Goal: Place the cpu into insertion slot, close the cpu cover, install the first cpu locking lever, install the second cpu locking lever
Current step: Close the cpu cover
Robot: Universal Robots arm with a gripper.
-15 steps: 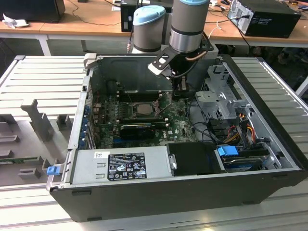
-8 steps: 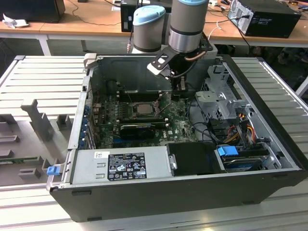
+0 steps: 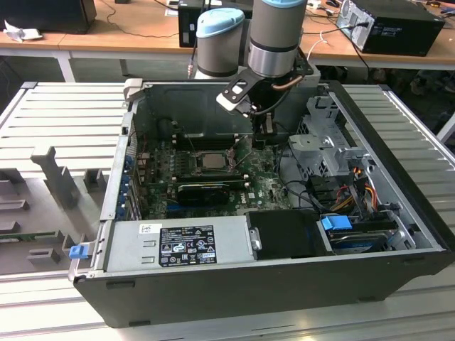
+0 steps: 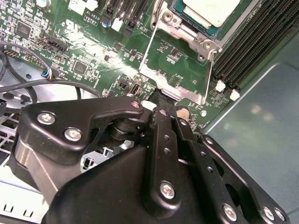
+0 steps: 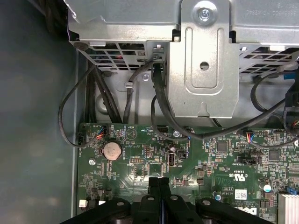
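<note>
One counter (image 3: 64, 106) carries the open case (image 3: 284, 284), into which the arm is reached. Inside it the board (image 3: 266, 186) is laid flat, and loose cables (image 5: 156, 105) are draped from the drive cage onto it. These could be snagged if the wrist is swung wide.

On the board the cover (image 4: 187, 92) is seen swung open off the socket, with green board showing through its square opening. The cpu (image 4: 212, 11) is already seated in the socket, just beyond the cover's hinged end.

The tool (image 4: 161, 99) is held with its fingers pressed together on nothing. Its tip is at the cover's free edge, though whether contact is made cannot be settled.

Trouble is judged most likely at that narrow tip. If the cover is pushed off-centre, the tip may slip off the edge and small board parts beside it could be struck. If the cover is let fall rather than lowered, the cpu could be jarred askew and the socket damaged.
</note>
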